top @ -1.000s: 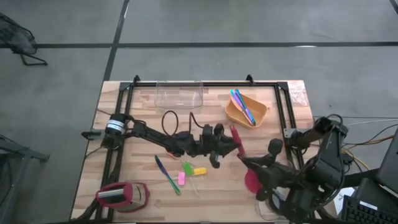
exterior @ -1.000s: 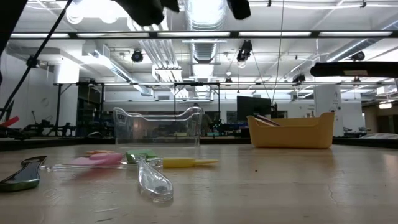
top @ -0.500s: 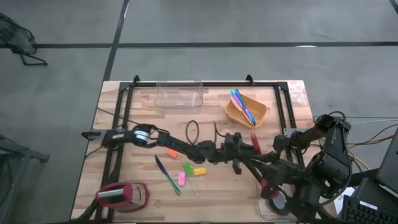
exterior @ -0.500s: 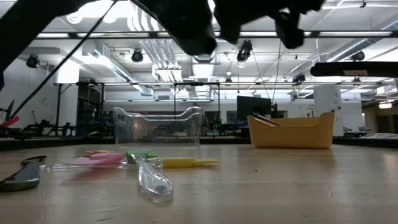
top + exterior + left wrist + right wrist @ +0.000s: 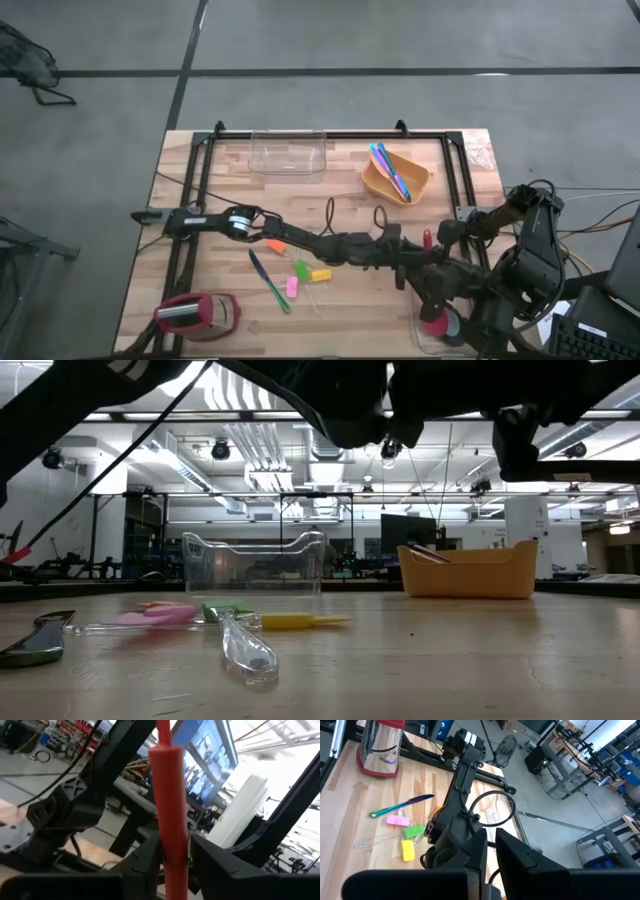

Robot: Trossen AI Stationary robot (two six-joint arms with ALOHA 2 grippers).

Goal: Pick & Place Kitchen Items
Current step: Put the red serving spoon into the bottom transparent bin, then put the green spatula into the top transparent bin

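Observation:
A red spatula hangs over the table's near right part in the high view: handle end (image 5: 428,238), head (image 5: 433,325). My left gripper (image 5: 412,272) reaches across from the left and is opening around its handle. My right gripper (image 5: 492,854) waits at the right side, fingers close together, holding nothing. On the wood lie a blue-green cutlery piece (image 5: 268,281), pink (image 5: 292,287), green (image 5: 301,269), yellow (image 5: 320,274) and orange (image 5: 276,246) pieces, and a clear spoon (image 5: 246,650). My left gripper has the red spatula's handle (image 5: 171,827) between its two fingers (image 5: 150,865). The fingers lie across the handle, which runs on past them to its free end. The spatula is lifted clear of the table, with its head on the near side of the gripper.
A clear tub (image 5: 289,156) and an orange bowl (image 5: 376,181) holding coloured cutlery stand at the far edge. A red-and-silver gadget (image 5: 195,314) sits at the near left corner. Another clear tub (image 5: 437,338) is at the near right, under my right arm (image 5: 525,260).
My left arm has stretched from the table's middle toward the right and near edges, carrying the red spatula with it. The spatula has stayed clear of the table and its head now hangs near the near right tub. My right arm has shifted slightly.

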